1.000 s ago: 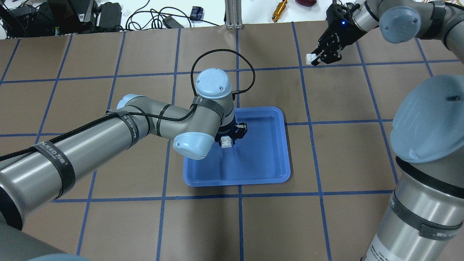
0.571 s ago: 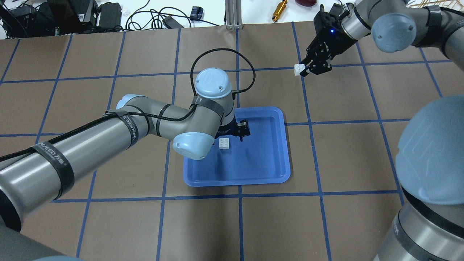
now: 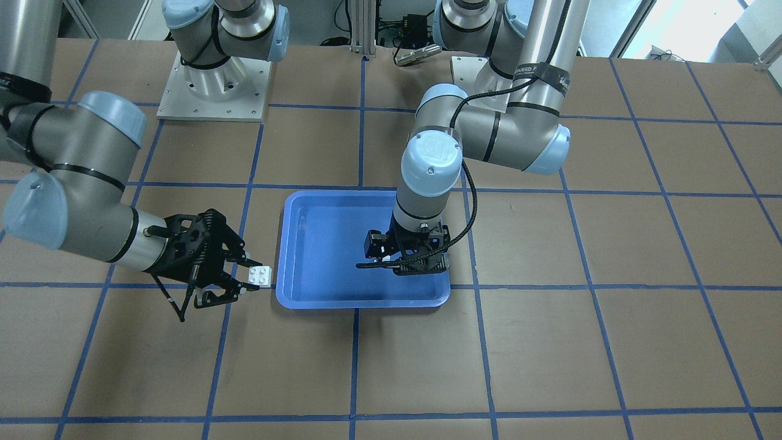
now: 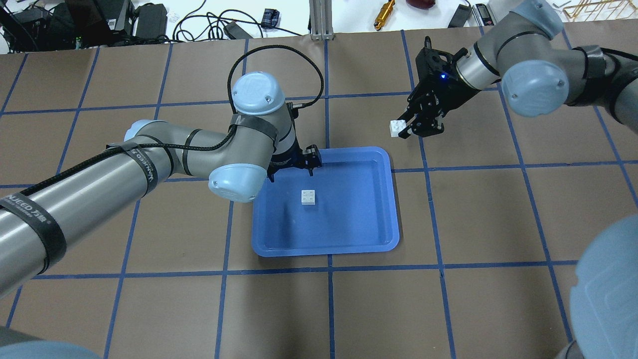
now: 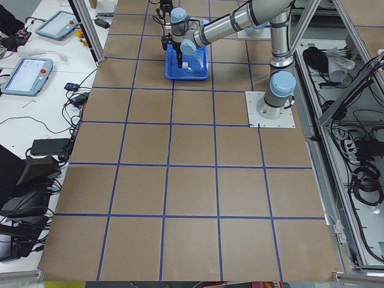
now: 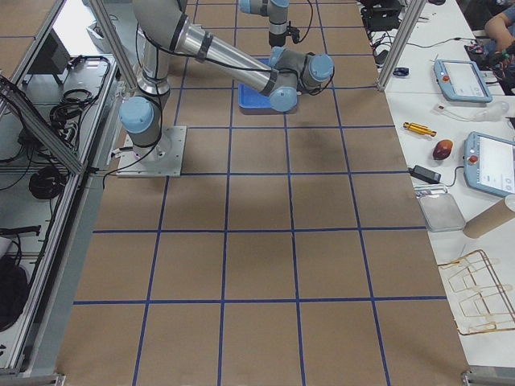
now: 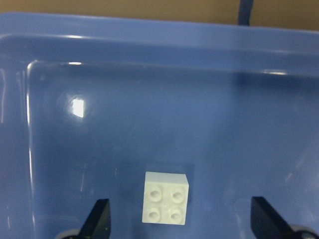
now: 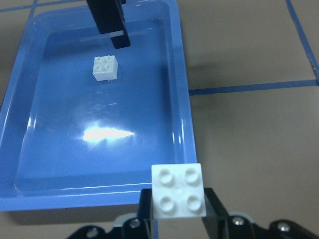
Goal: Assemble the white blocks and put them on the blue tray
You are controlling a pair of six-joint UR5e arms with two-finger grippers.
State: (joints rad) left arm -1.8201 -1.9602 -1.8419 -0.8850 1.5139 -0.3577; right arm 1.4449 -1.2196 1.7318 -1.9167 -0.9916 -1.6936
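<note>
the only clear lettering is on the left arm (image 4: 99,199). in the overhead view a black strap (image 4: 42,219) around its thick tube carries white print reading "njeed" and then two chinese characters, with the start of the word lost round the tube's curve. a second strap (image 4: 145,167) nearer the elbow bears the same print running sideways, roughly "wanjeed", though its first letter is uncertain. in the front-facing view a third strap (image 3: 544,72) on the upright tube shows similar white lettering, too small to read surely. the pale blue joint cap (image 3: 435,150) there has a faint raised mark, perhaps "ur"
</note>
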